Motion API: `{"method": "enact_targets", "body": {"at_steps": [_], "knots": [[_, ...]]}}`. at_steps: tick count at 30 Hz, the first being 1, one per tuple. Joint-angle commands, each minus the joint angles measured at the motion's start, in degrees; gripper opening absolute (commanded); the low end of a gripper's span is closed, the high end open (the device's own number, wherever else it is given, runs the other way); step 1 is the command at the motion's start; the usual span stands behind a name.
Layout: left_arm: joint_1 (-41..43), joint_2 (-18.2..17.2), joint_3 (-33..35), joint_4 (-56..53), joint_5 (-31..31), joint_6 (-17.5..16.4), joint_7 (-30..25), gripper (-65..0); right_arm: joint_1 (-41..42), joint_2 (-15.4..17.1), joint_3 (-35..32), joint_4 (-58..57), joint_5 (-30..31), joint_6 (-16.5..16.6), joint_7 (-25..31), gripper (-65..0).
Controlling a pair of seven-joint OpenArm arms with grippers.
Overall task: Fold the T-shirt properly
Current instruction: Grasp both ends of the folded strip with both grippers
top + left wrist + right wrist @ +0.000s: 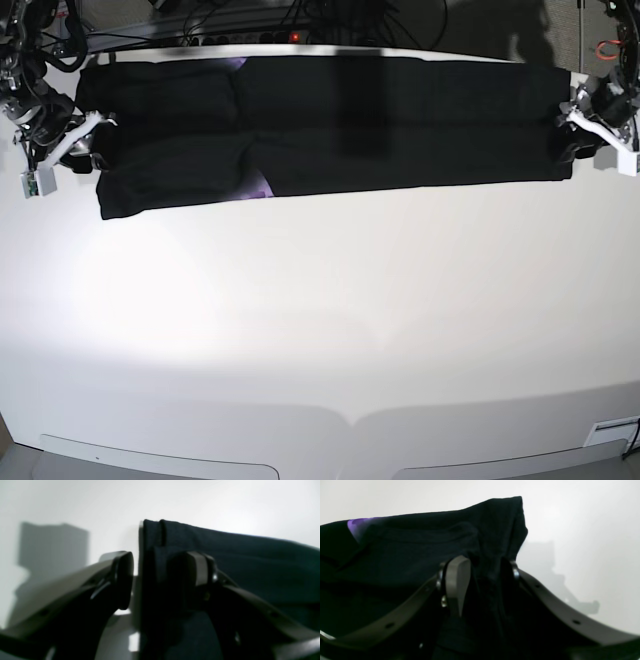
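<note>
The black T-shirt [330,120] lies stretched in a long band across the far part of the white table [320,320]. A bit of its purple print [258,188] shows at the near edge and in the right wrist view [355,525]. My right gripper [85,135] is at the shirt's left end. In its wrist view, the right gripper [486,575] is part open around bunched black cloth [420,552]. My left gripper [572,130] is at the right end. In its wrist view, the left gripper [152,572] straddles the shirt's edge [250,562], with a thin gap beside one finger [122,580].
Cables and a power strip [250,35] run behind the table's far edge. The table's near edge has two grey panels [160,462]. Gripper shadows fall on the white surface beside each shirt end [52,545].
</note>
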State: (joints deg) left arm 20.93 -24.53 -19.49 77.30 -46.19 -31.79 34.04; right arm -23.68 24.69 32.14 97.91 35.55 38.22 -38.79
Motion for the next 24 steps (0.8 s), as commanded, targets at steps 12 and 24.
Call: {"method": "enact_targets", "body": {"at_steps": [12, 24], "knots": [[1.31, -0.26, 0.33, -1.57, -8.48, -8.21, 9.79, -38.1, 1.95, 1.01, 0.48, 0.83, 0.66, 0.37, 2.32, -40.6], [0.26, -0.28, -8.07, -1.57, -5.38, -6.34, 2.56, -65.0, 1.92, -1.86, 0.46, 1.42, 10.23, 1.78, 0.68, -40.6]]}}
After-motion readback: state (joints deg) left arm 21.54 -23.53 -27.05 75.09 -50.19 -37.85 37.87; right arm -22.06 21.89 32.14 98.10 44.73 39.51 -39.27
